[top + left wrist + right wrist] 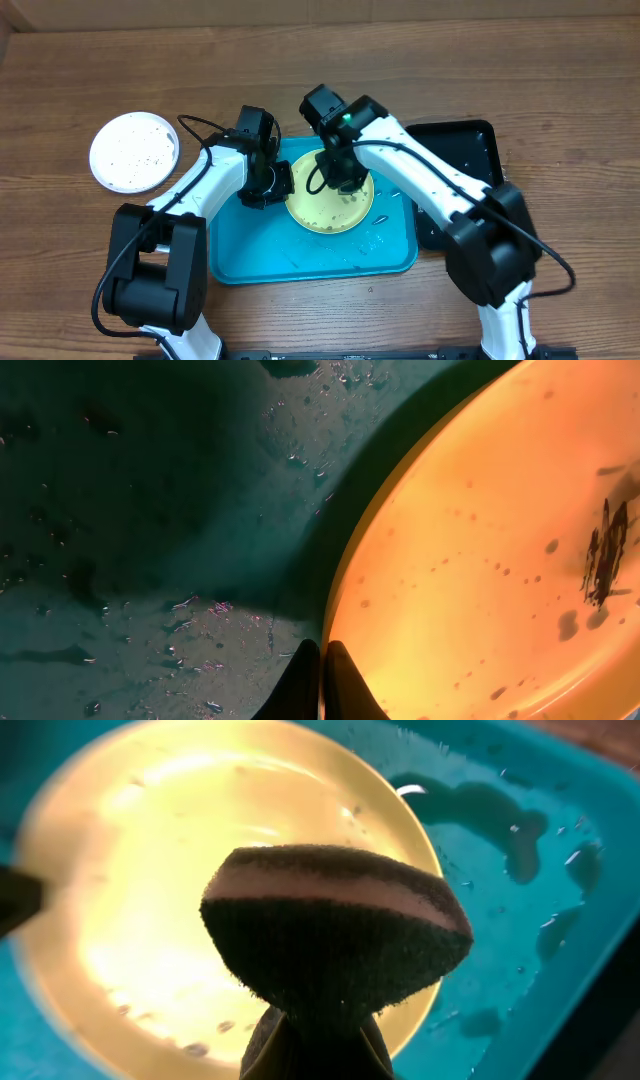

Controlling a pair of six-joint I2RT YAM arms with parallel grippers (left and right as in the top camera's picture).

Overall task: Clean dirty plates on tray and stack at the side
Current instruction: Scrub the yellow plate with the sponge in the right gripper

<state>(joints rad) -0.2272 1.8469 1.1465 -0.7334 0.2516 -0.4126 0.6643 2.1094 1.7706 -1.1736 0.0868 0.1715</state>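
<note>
A pale yellow plate (330, 205) with dark specks and a smear lies on the turquoise tray (250, 260). My left gripper (285, 190) is at the plate's left edge. In the left wrist view the gripper (322, 660) is shut on the plate's rim (345, 595). My right gripper (340, 172) hangs over the plate's upper part, shut on a dark sponge (335, 930) held just above the yellow plate (130, 920). A white speckled plate (135, 151) rests on the wooden table, left of the tray.
A glossy black tray (470, 150) sits against the turquoise tray's right side. Water drops and small puddles lie on the tray floor (510, 860) and around the plate (150, 510). Both arms cross over the tray's upper half.
</note>
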